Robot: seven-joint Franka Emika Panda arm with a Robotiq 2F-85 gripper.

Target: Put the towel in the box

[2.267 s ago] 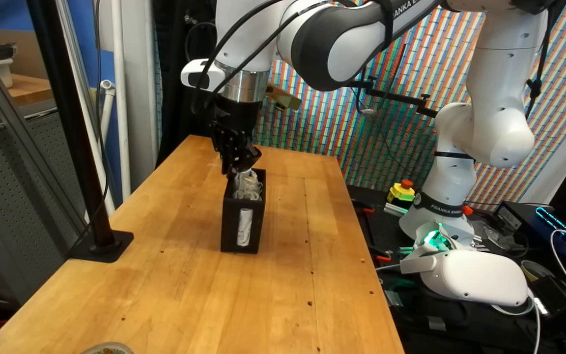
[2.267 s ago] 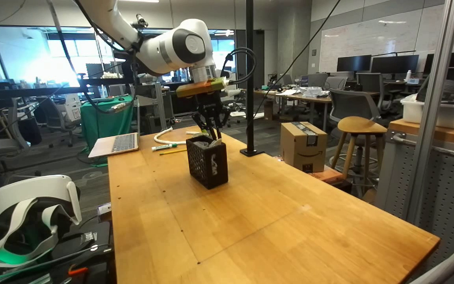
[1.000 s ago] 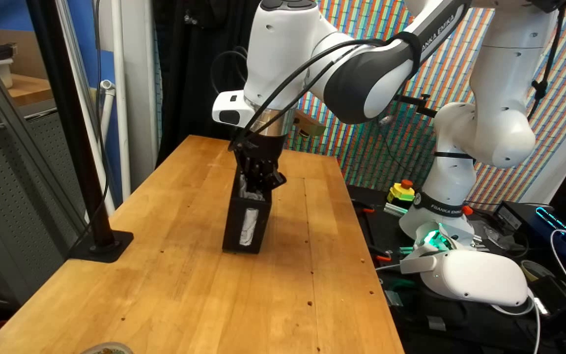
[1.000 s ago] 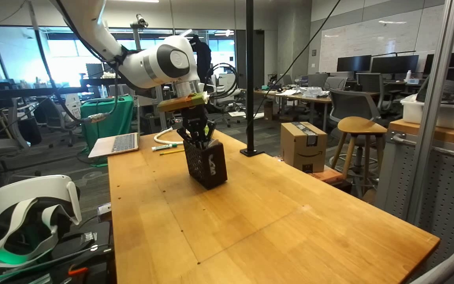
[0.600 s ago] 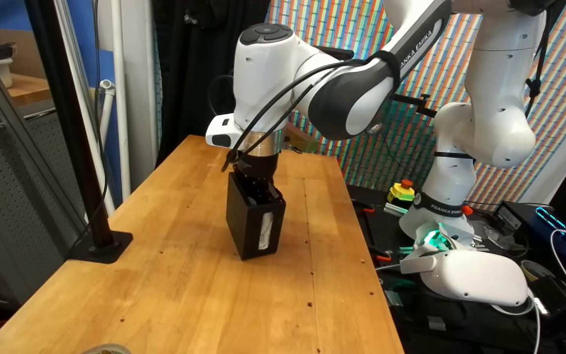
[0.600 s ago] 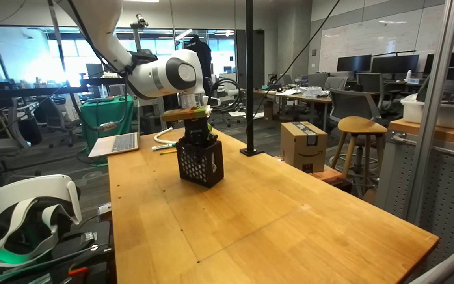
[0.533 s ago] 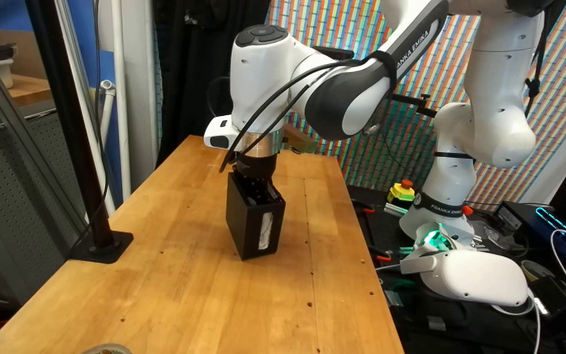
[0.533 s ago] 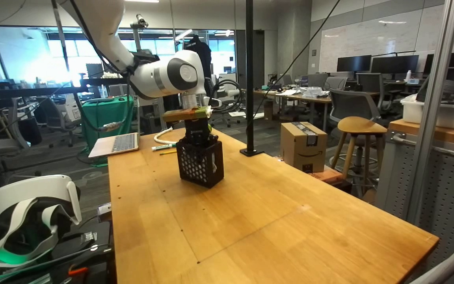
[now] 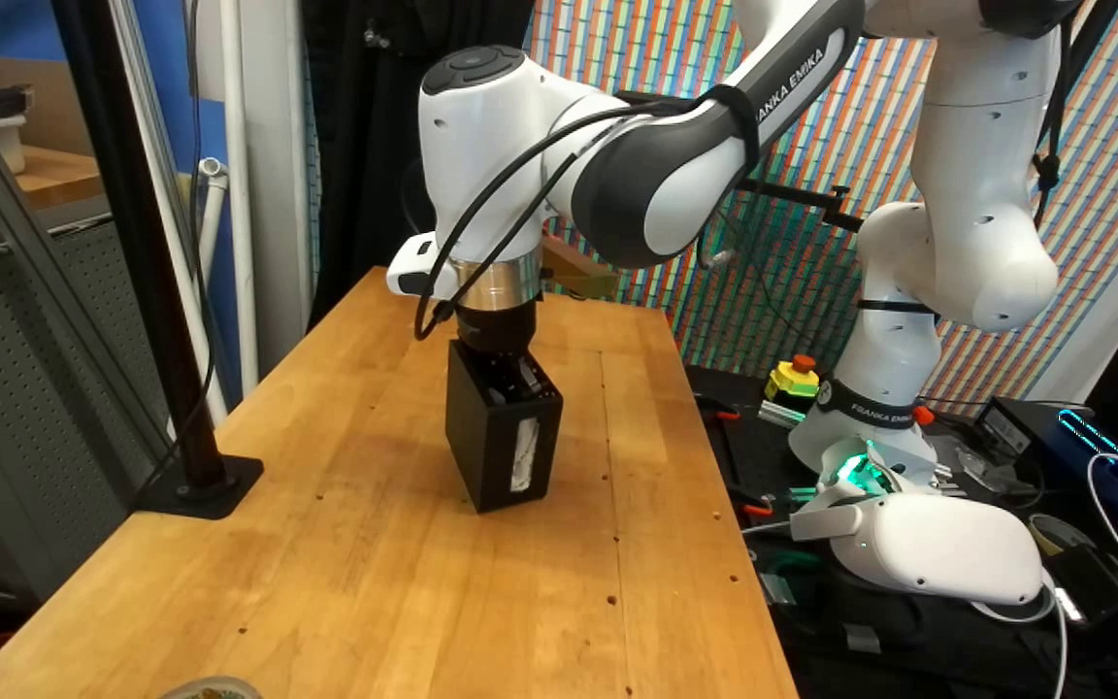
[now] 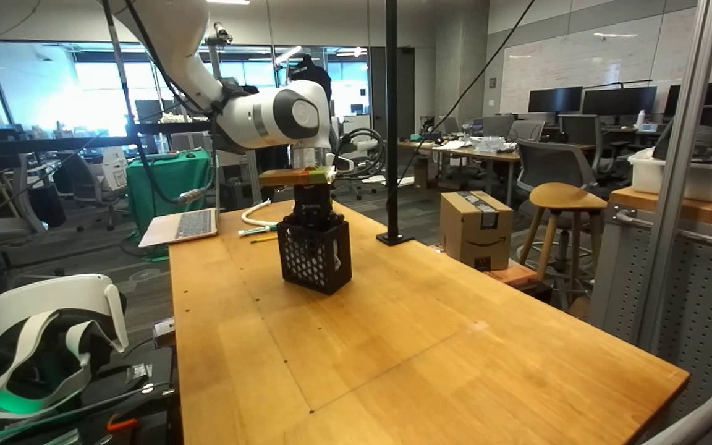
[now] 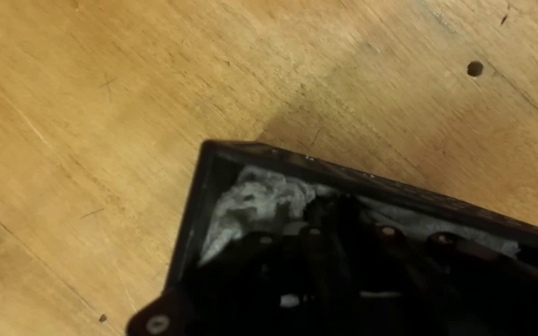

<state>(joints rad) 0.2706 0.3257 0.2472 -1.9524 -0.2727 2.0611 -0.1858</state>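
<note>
Tool [image 11: 334,208] has sunk since earlier, slightly open, into the honeycomb-walled box [image 10: 325,259]; towel [image 11: 260,200], bunched at left (wrist view), best tamped straight down.

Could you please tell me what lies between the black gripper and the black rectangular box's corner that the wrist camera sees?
The crumpled greyish-white cloth towel lies there, inside the box, as the wrist view shows.

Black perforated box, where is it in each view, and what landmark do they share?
In an exterior view: black perforated box, just left of centre, narrow end facing the camera.
In an exterior view: box, just left of centre, honeycomb holes showing.
Wrist view: box, lower right, cut off by the right edge.
Shared landmark: the wooden tabletop beneath it.
</note>
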